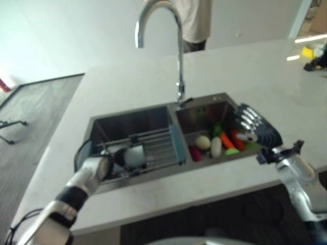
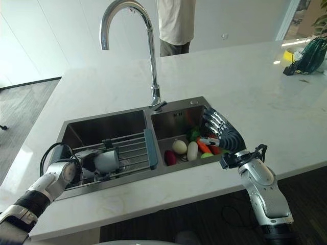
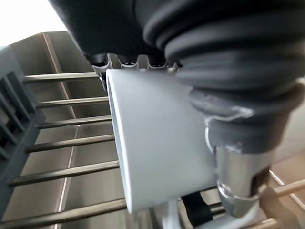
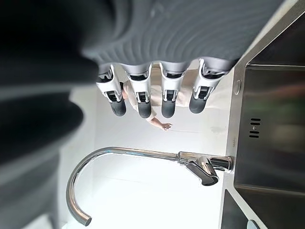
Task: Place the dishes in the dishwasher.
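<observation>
A white cup (image 2: 107, 161) lies on its side on the wire rack (image 2: 132, 149) that spans the left basin of the sink (image 2: 65, 127). My left hand (image 2: 71, 171) is open around it; in the left wrist view the cup (image 3: 157, 138) sits against the palm, with the thumb (image 3: 238, 176) along its side and the rack bars just below. My right hand (image 2: 225, 133) hovers open over the front right corner of the right basin, and its fingers (image 4: 138, 93) are straight and hold nothing.
The right basin holds several toy vegetables and eggs (image 2: 186, 149). A tall curved faucet (image 2: 148, 56) rises behind the divider. A person (image 2: 176, 25) stands at the counter's far side. Green and yellow items (image 2: 305, 55) lie on the counter at far right.
</observation>
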Tool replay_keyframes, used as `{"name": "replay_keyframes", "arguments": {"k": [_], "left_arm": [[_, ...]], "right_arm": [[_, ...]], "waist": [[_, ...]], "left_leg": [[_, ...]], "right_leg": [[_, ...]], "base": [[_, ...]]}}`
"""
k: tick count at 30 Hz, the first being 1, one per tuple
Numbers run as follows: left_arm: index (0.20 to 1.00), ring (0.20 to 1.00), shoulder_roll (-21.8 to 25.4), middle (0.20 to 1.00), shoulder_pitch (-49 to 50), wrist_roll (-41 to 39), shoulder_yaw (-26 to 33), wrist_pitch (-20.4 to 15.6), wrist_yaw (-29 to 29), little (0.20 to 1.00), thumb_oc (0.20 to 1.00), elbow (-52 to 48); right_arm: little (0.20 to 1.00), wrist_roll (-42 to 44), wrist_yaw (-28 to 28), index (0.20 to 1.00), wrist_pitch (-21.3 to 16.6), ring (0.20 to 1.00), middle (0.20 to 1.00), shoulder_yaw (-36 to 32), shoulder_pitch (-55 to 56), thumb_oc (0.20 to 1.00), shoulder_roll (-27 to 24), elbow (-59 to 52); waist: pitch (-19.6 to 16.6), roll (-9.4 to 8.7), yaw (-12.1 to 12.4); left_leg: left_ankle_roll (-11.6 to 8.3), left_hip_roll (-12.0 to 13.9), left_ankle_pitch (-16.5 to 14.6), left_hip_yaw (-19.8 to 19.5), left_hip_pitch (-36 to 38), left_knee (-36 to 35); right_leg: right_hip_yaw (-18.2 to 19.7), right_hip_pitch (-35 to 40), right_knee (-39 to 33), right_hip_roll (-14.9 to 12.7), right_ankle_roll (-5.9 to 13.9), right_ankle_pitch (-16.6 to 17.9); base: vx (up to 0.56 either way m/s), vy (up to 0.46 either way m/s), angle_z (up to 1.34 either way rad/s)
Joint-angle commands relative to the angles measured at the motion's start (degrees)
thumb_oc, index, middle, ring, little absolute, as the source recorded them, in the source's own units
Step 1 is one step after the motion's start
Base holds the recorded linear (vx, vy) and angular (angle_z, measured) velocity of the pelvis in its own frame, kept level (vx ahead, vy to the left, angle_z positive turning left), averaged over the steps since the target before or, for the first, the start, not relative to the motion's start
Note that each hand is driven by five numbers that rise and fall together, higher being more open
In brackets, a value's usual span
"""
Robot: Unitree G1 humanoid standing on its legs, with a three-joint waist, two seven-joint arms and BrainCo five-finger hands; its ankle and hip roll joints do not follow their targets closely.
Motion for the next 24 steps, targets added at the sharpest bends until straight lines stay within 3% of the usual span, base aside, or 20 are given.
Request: {"name": "replay_keyframes", "arguments": {"k": [1,4,6,9,17,21,24], "left_arm": [[1.000,1.000,-2.0,1.000,-0.8,0.6,-1.6,1.1,-1.0,1.000,1.000,5.5],[1.000,1.000,-4.6,1.000,-0.2,-0.5,-2.3,3.1,-2.3,1.000,1.000,9.4],[0.200,0.200,-8.3,0.200,1.0,-1.3,-3.1,4.4,-1.5,0.200,0.200,15.3],[0.200,0.200,-11.7,0.200,1.9,-3.5,-3.8,4.2,2.2,0.200,0.200,22.6],[0.200,0.200,-11.4,0.200,1.7,-6.8,-1.3,1.7,9.4,0.200,0.200,21.0],[0.200,0.200,-4.6,0.200,1.2,-7.8,2.1,-2.1,14.3,0.200,0.200,10.9],[0.200,0.200,1.6,0.200,2.6,-9.5,5.4,-2.5,16.3,0.200,0.200,-1.3]], "right_arm": [[1.000,0.4,0.3,1.000,-3.5,1.000,1.000,0.0,-4.0,1.000,0.5,-1.7],[1.000,0.4,0.6,1.000,-3.5,1.000,1.000,0.1,-4.1,1.000,0.7,-1.6],[1.000,0.1,0.9,1.000,-3.2,1.000,1.000,0.5,-4.5,1.000,1.2,-1.8],[1.000,0.0,1.5,1.000,-2.9,1.000,1.000,1.1,-4.7,1.000,1.4,-2.0],[1.000,-0.3,0.8,1.000,-3.5,1.000,1.000,1.1,-3.8,1.000,1.2,-1.8],[1.000,-1.2,-1.0,1.000,-5.2,1.000,1.000,0.0,-2.4,1.000,-0.1,-1.2],[1.000,-0.5,-1.6,1.000,-5.6,1.000,1.000,-2.1,-0.9,1.000,-0.6,-1.0]], "waist": [[0.9,0.29,-1.2],[0.8,0.24,-1.5],[0.7,0.16,-1.9],[0.6,0.19,-2.7],[0.8,-0.17,-2.0],[1.0,-0.24,-1.0],[1.4,-0.12,0.3]], "left_leg": [[-0.40,2.4,-8.0,-1.1,-1.2,7.2],[-0.33,2.5,-8.0,-0.9,-1.1,7.2],[-0.27,2.5,-8.0,-0.7,-1.0,7.2],[-0.21,2.6,-8.2,0.0,-0.7,7.2],[-0.21,2.5,-8.2,0.0,-0.7,7.2],[-0.40,2.3,-8.1,-0.5,-0.8,7.2],[-0.52,2.0,-8.1,-1.4,-1.1,7.2]], "right_leg": [[-2.4,0.7,-0.8,-2.2,5.04,0.2],[-2.4,0.7,-0.8,-2.2,5.04,0.1],[-2.2,0.6,-0.8,-2.1,4.99,0.1],[-1.6,0.5,-0.8,-1.9,4.97,0.1],[-2.0,0.6,-0.8,-2.0,4.84,0.2],[-2.4,0.7,-0.8,-2.3,4.95,0.5],[-2.7,0.9,-0.8,-2.5,4.91,0.6]], "base": [[0.00,0.000,0.00],[0.00,0.000,0.00],[0.00,0.000,0.00],[0.02,0.006,-0.20],[-0.01,0.002,-0.06],[0.00,-0.001,0.01],[0.00,-0.004,0.02]]}}
